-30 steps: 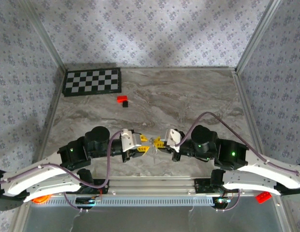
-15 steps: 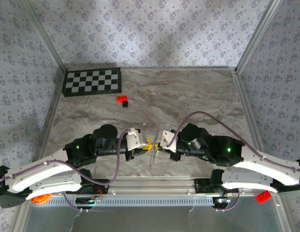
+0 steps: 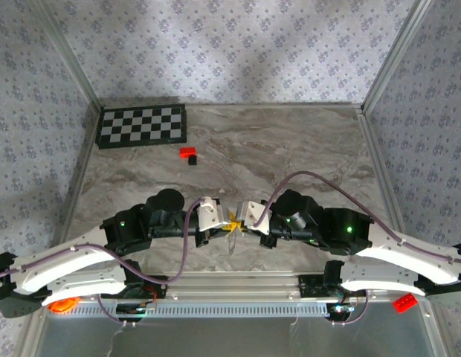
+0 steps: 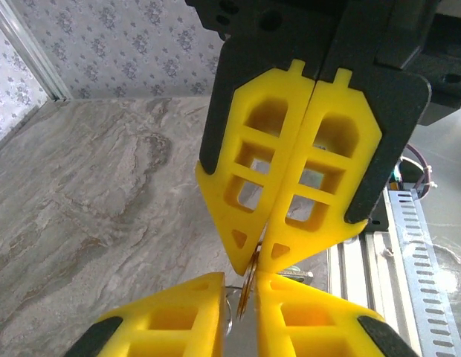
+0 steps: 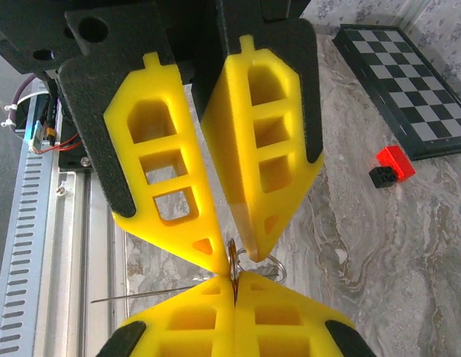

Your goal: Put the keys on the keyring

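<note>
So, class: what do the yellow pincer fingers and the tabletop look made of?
Pincer fingers: likely matte moulded or printed plastic, going by the uniform yellow and cut-out lattice. Tabletop: grey veined stone look with a slight sheen; could be laminate.

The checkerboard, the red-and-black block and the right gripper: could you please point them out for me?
checkerboard (image 3: 141, 125), top external view, middle of the board.
red-and-black block (image 5: 395, 160), right wrist view, on its red part.
right gripper (image 5: 232, 281), right wrist view, midway between its fingertips.
</note>
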Available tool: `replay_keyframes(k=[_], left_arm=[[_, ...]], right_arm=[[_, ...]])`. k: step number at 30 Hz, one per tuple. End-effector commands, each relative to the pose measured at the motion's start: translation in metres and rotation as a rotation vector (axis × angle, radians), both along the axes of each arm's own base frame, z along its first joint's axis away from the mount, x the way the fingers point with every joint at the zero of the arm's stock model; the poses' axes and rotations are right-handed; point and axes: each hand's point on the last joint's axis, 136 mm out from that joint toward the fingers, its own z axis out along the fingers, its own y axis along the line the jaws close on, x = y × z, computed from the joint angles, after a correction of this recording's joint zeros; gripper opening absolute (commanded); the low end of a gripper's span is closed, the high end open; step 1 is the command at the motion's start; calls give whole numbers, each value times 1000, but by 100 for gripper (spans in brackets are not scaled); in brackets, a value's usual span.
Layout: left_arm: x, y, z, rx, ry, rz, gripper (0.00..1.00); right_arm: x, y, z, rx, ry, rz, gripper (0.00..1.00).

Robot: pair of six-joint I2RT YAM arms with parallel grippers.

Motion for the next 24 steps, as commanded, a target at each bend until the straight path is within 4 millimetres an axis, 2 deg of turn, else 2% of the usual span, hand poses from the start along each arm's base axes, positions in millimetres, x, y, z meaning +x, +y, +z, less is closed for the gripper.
replay_keyframes(k=[1, 7, 11, 21, 24], left_arm=[[4, -3, 13, -18, -30, 12, 18], [8, -4, 11, -12, -31, 31, 11], [8, -5, 12, -20, -27, 33, 1], [9, -2, 27, -114, -39, 48, 0], [6, 2, 36, -153, -60, 43, 0]], right_arm=[[-6, 7, 25, 75, -28, 45, 0], [-8, 9, 25, 85, -24, 57, 0], [-9, 9, 26, 95, -25, 61, 0], [-9, 8, 27, 119, -5, 50, 0], [-12, 6, 27, 134, 31, 43, 14]])
